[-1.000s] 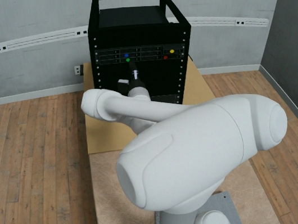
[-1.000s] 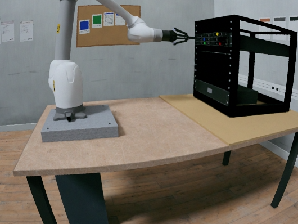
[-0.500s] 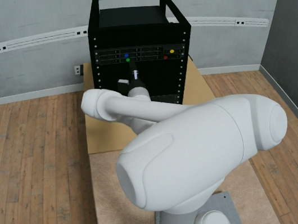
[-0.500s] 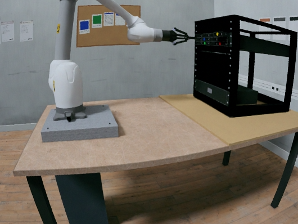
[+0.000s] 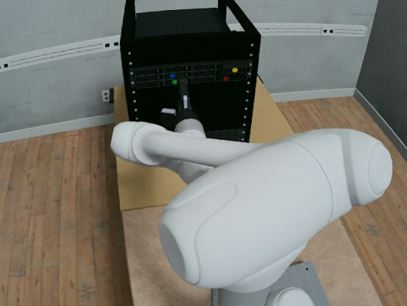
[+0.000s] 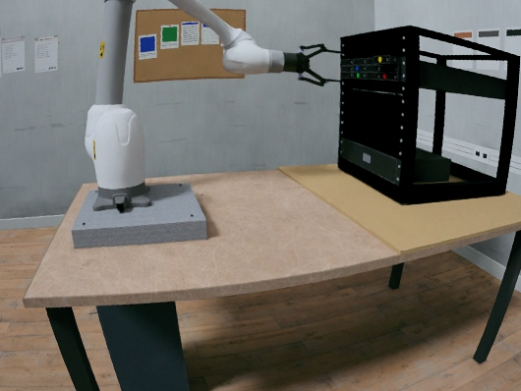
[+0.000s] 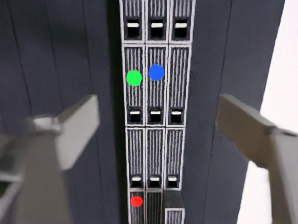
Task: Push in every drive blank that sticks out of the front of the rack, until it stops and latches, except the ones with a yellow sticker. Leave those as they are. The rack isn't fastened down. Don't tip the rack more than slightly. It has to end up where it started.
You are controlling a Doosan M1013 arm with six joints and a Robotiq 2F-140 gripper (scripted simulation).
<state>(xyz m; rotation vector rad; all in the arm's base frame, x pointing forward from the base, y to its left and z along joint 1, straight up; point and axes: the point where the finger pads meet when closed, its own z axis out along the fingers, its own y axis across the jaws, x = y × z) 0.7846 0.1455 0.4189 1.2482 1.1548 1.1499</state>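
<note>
Exterior view, left to right: arm base (image 6: 189, 231) near the counter's (image 6: 256, 255) left edge; gripper (image 6: 330, 64) spread wide, holding nothing, its fingertips at the rack's front face; black rack (image 6: 511, 123) on the tan mat (image 6: 393, 221) at the right edge. Blue- (image 7: 156, 72) and green-stickered (image 7: 134, 78) drive blanks sit between the fingers.

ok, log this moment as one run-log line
claw: open, holding nothing | position: at rack front, facing drive blanks with green sticker and blue sticker | yellow-sticker blank: untouched | rack: upright
</note>
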